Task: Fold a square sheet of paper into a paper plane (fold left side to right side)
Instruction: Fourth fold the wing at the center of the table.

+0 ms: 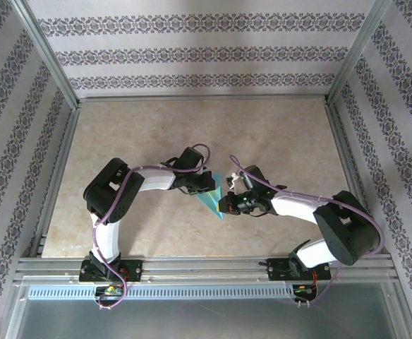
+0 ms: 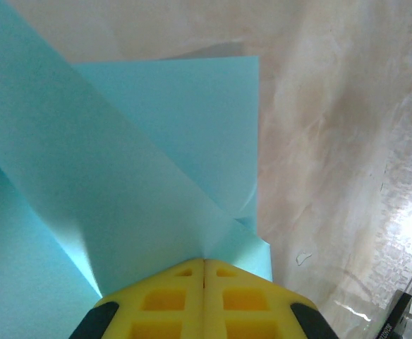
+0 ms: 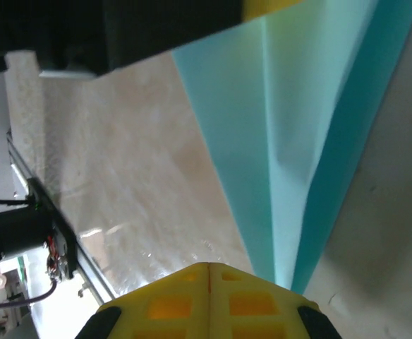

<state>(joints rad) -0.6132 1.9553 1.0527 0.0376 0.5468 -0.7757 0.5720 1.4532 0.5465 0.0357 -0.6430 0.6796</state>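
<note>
L pincer (image 2: 204, 263) grips paper plane (image 2: 156, 155); R pincer (image 3: 207, 267) closed.

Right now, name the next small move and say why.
Probably slide the shut left hand along the plane to flatten it: in the left wrist view a flap looks lifted off the table, while the shut right hand moves at the narrow end.

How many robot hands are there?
2: the left hand pinches the folded cyan paper plane's upper left edge; the right hand sits at its right side.
</note>
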